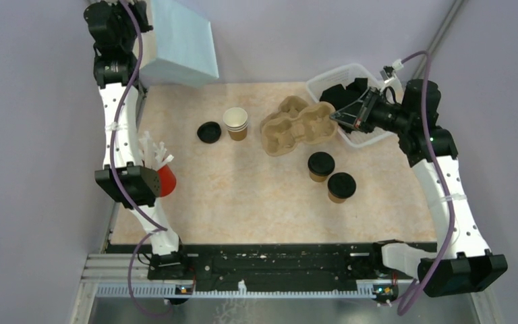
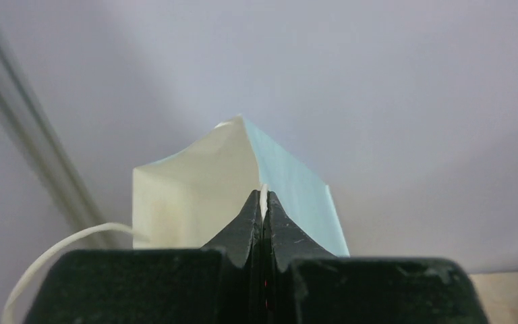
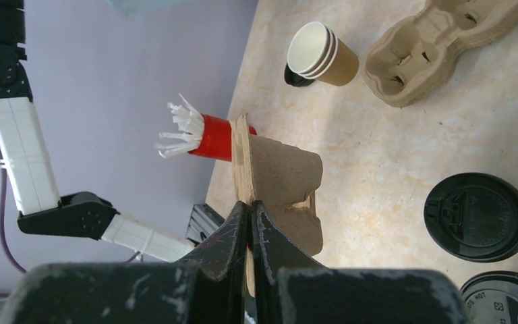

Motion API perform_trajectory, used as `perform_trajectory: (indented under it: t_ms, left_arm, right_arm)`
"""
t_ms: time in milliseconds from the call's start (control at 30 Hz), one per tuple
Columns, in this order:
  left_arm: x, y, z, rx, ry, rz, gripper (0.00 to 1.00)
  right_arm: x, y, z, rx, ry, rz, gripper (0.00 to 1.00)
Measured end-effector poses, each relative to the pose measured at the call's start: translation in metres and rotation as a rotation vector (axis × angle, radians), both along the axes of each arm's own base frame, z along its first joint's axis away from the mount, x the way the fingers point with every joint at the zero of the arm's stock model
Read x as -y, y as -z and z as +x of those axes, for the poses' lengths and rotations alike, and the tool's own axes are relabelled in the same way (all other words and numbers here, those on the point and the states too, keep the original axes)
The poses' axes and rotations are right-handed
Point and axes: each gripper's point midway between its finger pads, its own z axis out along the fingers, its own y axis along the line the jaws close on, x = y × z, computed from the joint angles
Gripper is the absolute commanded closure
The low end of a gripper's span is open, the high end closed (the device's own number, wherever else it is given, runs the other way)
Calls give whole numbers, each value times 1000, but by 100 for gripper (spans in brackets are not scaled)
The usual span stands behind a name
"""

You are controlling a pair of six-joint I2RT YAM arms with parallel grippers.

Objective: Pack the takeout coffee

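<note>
Left wrist: left jaws closed on blue bag (image 2: 295, 183) edge; right jaws closed on carrier (image 3: 280, 179) rim

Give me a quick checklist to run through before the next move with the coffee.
1. Right gripper shut on carrier: ok.
2. Left gripper shut on bag: ok.
3. Far cup and near cup lidded, upright: ok.
4. Cups clear of both arms: ok.
5. Held carrier's holes clear: cannot tell, seen edge-on.
6. Bag mouth open wide enough: cannot tell.
</note>
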Motion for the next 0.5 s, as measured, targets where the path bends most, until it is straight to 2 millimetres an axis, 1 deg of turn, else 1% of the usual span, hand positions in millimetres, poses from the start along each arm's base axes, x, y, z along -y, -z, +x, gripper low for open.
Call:
perform_trajectory:
  t_ms: [100,200,267,300,367,400,433,500]
  left_arm:
    - [24,-37,-12,105,99,-18,100]
    - [53,-59,-30,152,221,-50,100]
    - [69,-70,-45,166,288,-76,100]
    - [76,-76,-54,170,321,-89,100]
    - [89,-88,-76,176,381,-111,100]
    - [95,-95,-91,178,411,-121,100]
    - [98,-101,-102,184,427,-123,100]
    - [105,-112,-134,194,458,-136,100]
  right_arm:
    - [2,-4,-2,15,13,-1,100]
    - [4,-8,-1,24,32,-8,100]
    - [9,-19,-2,38,58,-27,100]
    - [11,-29,-2,60,73,-41,100]
    - [19,-55,-5,129,111,-70,100]
    - [23,-71,-7,171,132,-86,100]
    - [28,-86,-11,218,156,-99,100]
    - [37,-114,-23,309,202,-122,100]
